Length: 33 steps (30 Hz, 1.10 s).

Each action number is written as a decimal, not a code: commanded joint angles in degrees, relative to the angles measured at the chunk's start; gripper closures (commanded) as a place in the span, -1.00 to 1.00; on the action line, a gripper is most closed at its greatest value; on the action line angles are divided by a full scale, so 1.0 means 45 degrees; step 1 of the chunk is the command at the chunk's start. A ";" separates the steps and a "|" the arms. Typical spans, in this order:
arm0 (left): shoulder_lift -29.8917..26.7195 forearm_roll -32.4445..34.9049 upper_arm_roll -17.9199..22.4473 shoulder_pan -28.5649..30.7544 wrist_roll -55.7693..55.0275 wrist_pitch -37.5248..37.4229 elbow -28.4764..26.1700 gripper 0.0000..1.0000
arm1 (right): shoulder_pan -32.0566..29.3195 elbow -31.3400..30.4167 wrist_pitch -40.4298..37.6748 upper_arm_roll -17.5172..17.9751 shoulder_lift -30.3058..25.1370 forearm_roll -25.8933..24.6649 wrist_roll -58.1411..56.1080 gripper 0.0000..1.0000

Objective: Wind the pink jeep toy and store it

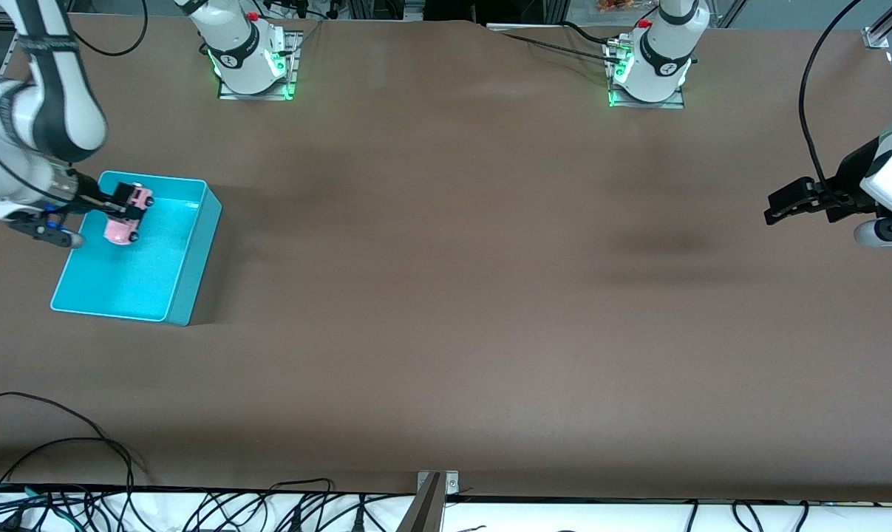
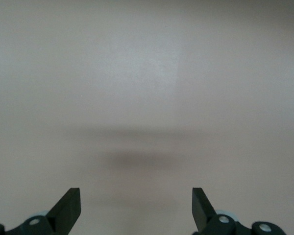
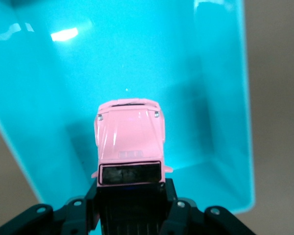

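Right claw [image 1: 124, 203] is clamped on the jeep [image 1: 129, 214] over the bin [image 1: 194, 251]; left claw [image 1: 774, 210] waits, fingers apart, above the table [image 1: 446, 295].

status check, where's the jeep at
Right gripper shut on pink jeep toy, over turquoise bin. Left gripper open, waiting. Nothing in the way.
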 commanded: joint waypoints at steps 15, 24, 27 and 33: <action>-0.0014 -0.0209 0.0057 0.0012 0.0141 -0.0228 0.0122 -1.00 | -0.0291 -0.0732 0.1818 0.0088 0.1665 -0.0090 -0.0313 0.65; 0.0005 -0.0209 0.0057 0.0012 0.0141 -0.0345 0.0122 -1.00 | -0.0290 -0.0538 0.1955 0.0088 0.1589 -0.0110 -0.0196 -1.00; -0.0014 -0.0228 0.0057 0.0012 0.0141 -0.0345 0.0122 -1.00 | -0.0290 -0.0440 0.1897 0.0088 0.1315 -0.0110 -0.0196 -1.00; -0.0014 -0.0209 0.0057 0.0012 0.0141 -0.0345 0.0122 -1.00 | -0.0252 0.0145 0.1546 0.0166 0.0300 -0.0129 -0.0274 -1.00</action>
